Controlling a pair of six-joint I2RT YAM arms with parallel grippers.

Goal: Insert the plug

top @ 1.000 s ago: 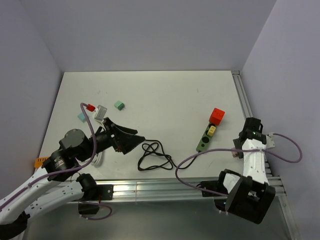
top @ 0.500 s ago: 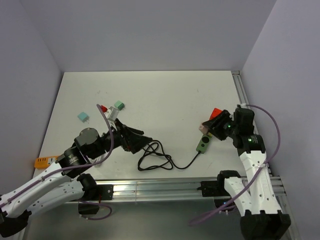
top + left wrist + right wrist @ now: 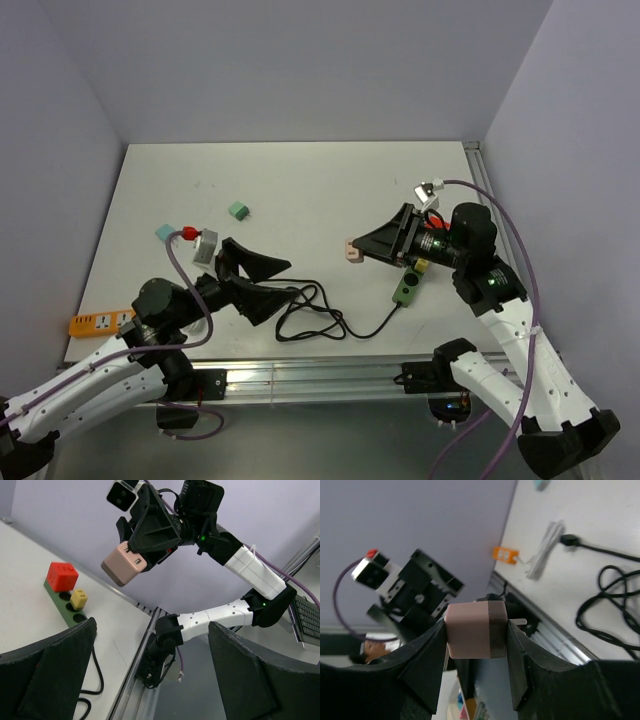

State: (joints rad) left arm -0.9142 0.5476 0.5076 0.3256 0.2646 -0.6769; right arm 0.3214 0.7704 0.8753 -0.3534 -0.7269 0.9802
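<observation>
My right gripper (image 3: pixel 358 247) is shut on a pink plug (image 3: pixel 351 250) with a brown face and holds it in the air, left of the green power strip (image 3: pixel 408 286). In the right wrist view the plug (image 3: pixel 470 631) sits squeezed between both fingers, a prong showing at its right side. In the left wrist view the plug (image 3: pixel 125 564) hangs above the strip (image 3: pixel 59 604), which carries a red cube plug (image 3: pixel 62 576) and a yellow plug (image 3: pixel 78 599). My left gripper (image 3: pixel 285 280) is open and empty over the black cable (image 3: pixel 310 312), and it also shows open in its own view (image 3: pixel 155 680).
Two teal plugs (image 3: pixel 238 210) (image 3: pixel 164 232) lie at the left middle of the table. An orange strip (image 3: pixel 95 322) with a white cable bundle (image 3: pixel 545 550) lies at the near left edge. The metal rail (image 3: pixel 330 375) runs along the front edge.
My right arm unfolded from the right edge and swung left over the power strip, carrying the pink plug further left. My left arm shifted and its gripper now points right.
</observation>
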